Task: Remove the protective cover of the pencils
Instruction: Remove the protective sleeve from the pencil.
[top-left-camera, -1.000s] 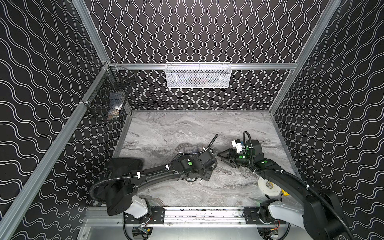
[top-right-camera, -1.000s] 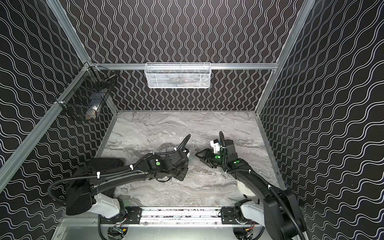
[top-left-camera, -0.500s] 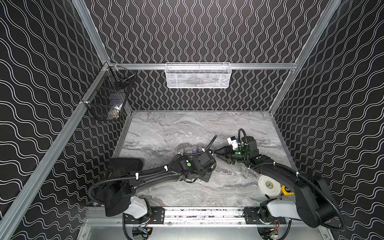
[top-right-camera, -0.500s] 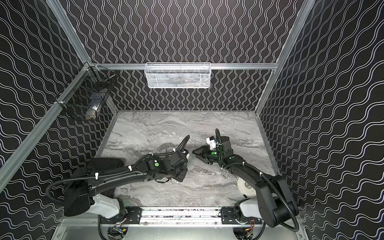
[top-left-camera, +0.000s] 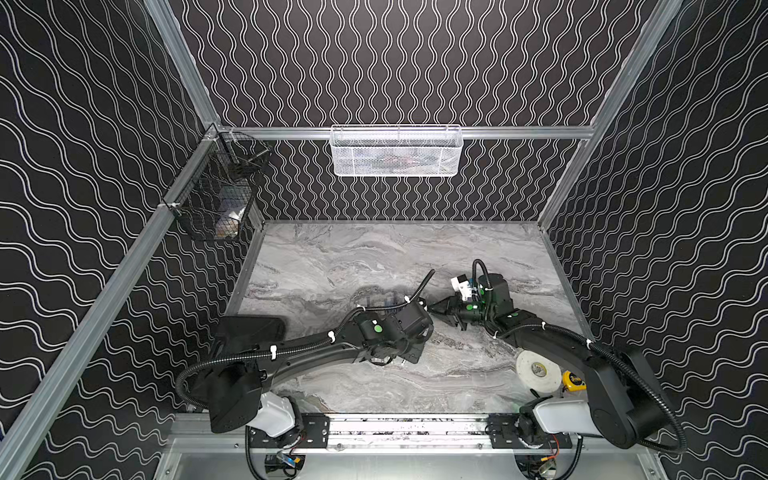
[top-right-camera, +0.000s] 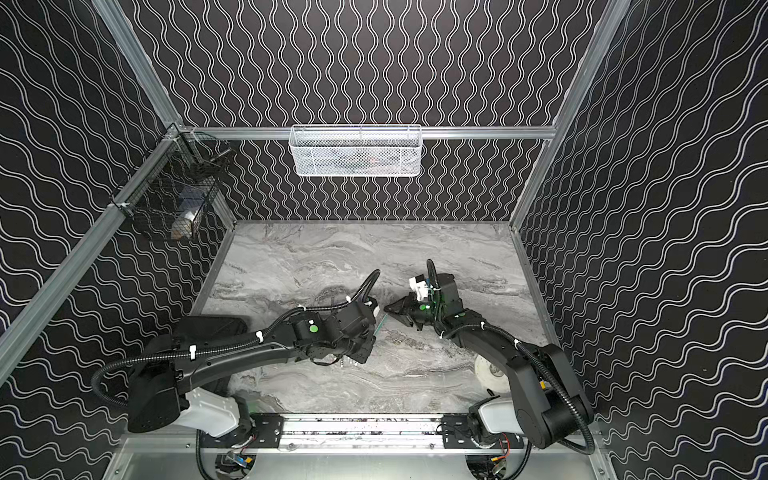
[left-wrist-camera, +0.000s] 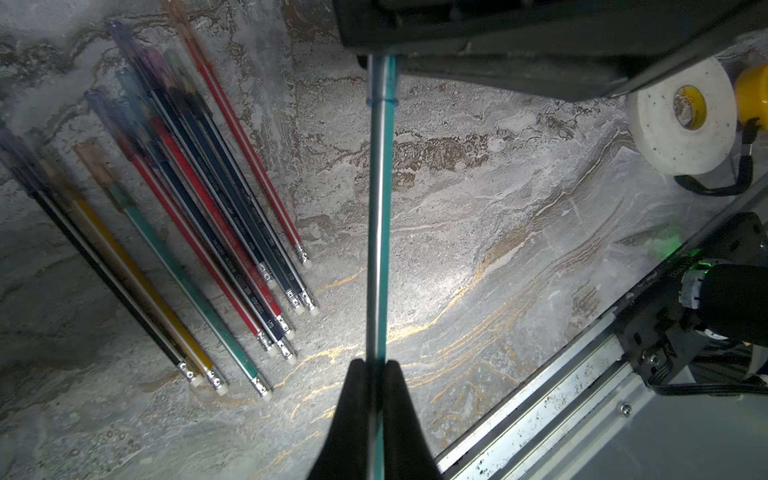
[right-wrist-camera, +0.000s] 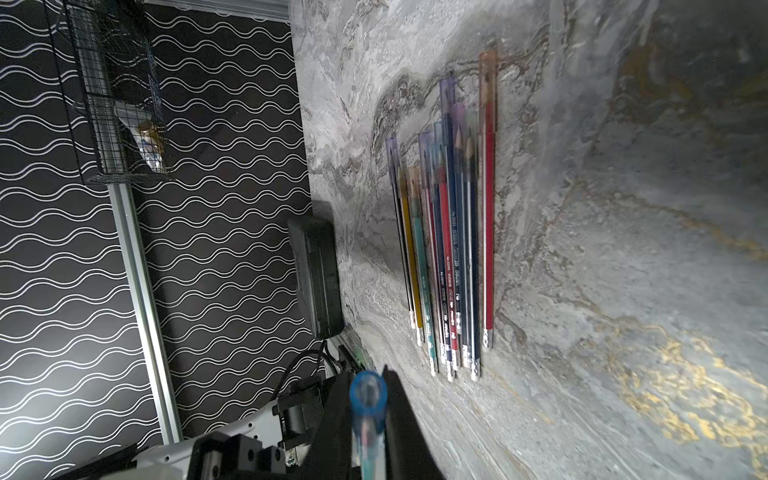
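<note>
My left gripper (left-wrist-camera: 376, 368) is shut on a green pencil (left-wrist-camera: 377, 232) held in the air above the table. A translucent blue protective cover (left-wrist-camera: 381, 79) sits on the pencil's far tip. My right gripper (right-wrist-camera: 368, 386) is shut on that cover (right-wrist-camera: 368, 395), one jaw on each side. In a top view the right gripper (top-right-camera: 390, 309) meets the green pencil (top-right-camera: 380, 323) beside the left wrist, which hides the left jaws. Several other pencils (left-wrist-camera: 199, 216) lie side by side on the marble table, with tinted covers on their tips (right-wrist-camera: 449, 249).
A white tape roll (top-left-camera: 538, 370) and a yellow tape measure (top-left-camera: 575, 380) lie near the right arm's base. A black case (top-left-camera: 249, 332) sits at the table's left edge. A white mesh basket (top-left-camera: 397, 151) and a black wire basket (top-left-camera: 216, 195) hang on the walls.
My right gripper has moved left toward the left gripper and closed on the cover at the pencil's tip. The left arm has barely moved and still holds the pencil.
</note>
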